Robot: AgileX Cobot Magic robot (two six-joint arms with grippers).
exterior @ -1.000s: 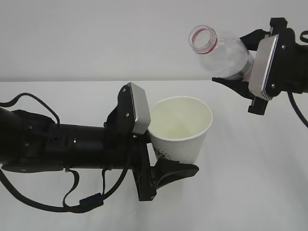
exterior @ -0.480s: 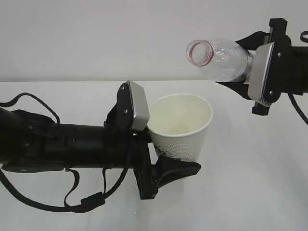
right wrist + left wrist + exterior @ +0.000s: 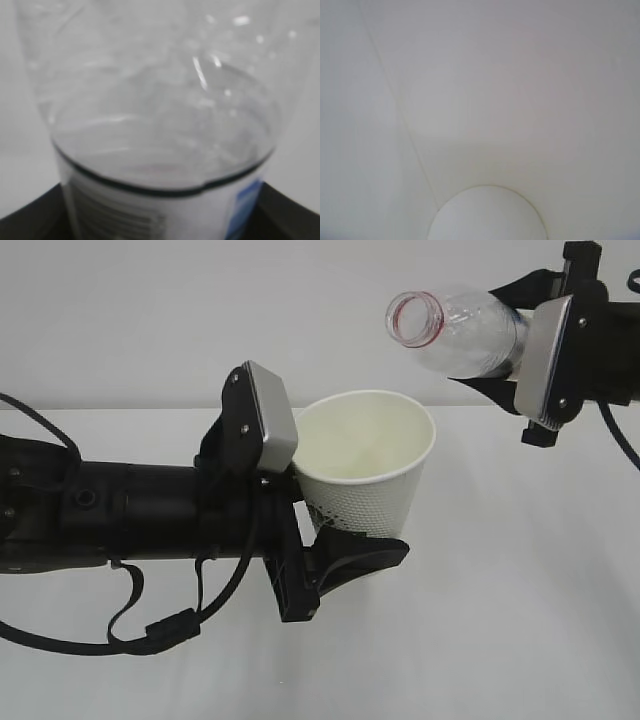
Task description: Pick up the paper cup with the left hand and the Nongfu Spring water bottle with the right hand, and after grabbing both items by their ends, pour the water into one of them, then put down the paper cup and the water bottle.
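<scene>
Above table, one paper cup (image 3: 368, 478) in left jaws, one bottle (image 3: 462, 332) in right jaws

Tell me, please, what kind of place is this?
Probably a robot test bench or lab, not a home: a bare white table before a plain wall, with only the paper cup and the water bottle held by two arms.

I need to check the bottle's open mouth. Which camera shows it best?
The exterior view: the water bottle lies tilted in the right gripper, its red-ringed mouth open toward the camera. The right wrist view shows only a blurred clear wall and label edge; the left wrist view shows none of it.
</scene>
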